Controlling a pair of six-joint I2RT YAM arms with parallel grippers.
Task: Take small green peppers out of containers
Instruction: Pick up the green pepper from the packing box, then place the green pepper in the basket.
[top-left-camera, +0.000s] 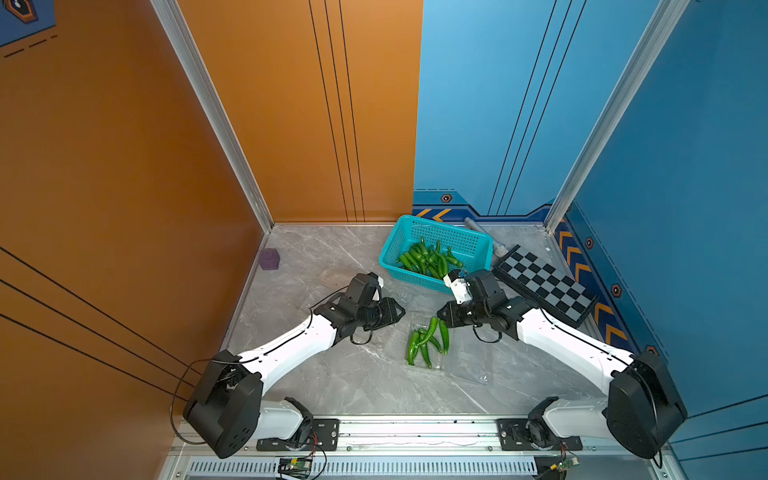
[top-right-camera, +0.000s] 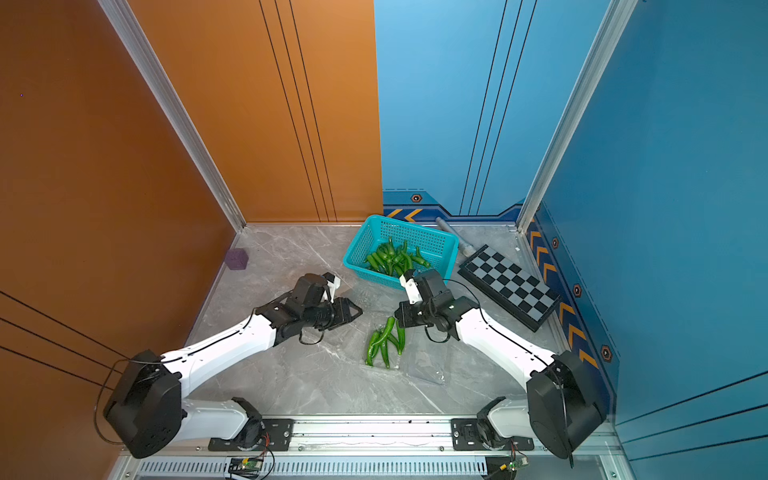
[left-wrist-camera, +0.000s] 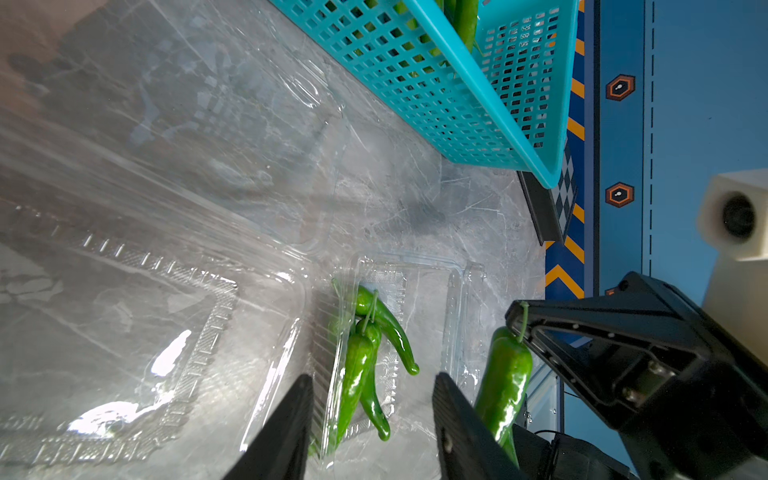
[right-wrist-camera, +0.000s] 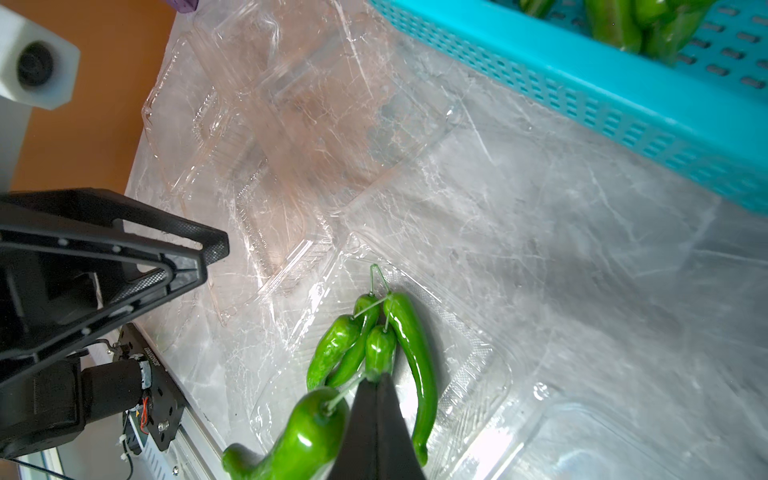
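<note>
At the bottom centre of the right wrist view, the right gripper has its black, wedge-shaped jaws pressed together on the thin stems of two peppers. One pepper is plump, glossy and bright green, and it hangs by its stem. Just beyond the tips, several small green peppers, slim, curved and tapered, lie bunched with stems together in an open container of thin clear plastic with ribbed rims.

The left gripper, at the bottom of the left wrist view, holds its jaws partly apart and empty. Crinkled, transparent empty containers lie at the upper left of the right wrist view on the grey marble-patterned table. A teal perforated basket, above centre in both top views, holds a heap of peppers.
</note>
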